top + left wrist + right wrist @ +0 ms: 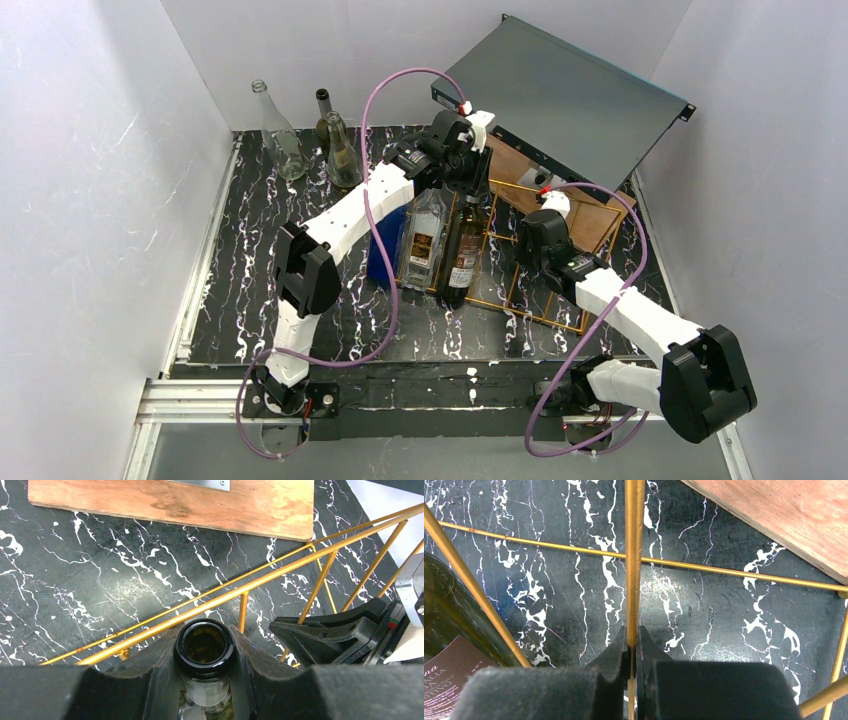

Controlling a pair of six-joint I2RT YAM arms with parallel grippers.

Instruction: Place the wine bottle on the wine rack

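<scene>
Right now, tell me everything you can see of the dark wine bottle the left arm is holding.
The wine bottle is dark greenish glass with a maroon label carrying pale print. Its mouth is open, with no cork or cap. The left gripper is shut on its neck just below the lip. Its body sits among the gold wires at the left end of the wine rack, beside a clear labelled bottle.

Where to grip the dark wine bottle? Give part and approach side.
On the dark wine bottle, grip the neck under the lip, fingers either side, coming from above the mouth. The neck is narrow and the lip should stop slipping; the left gripper holds it so.
</scene>
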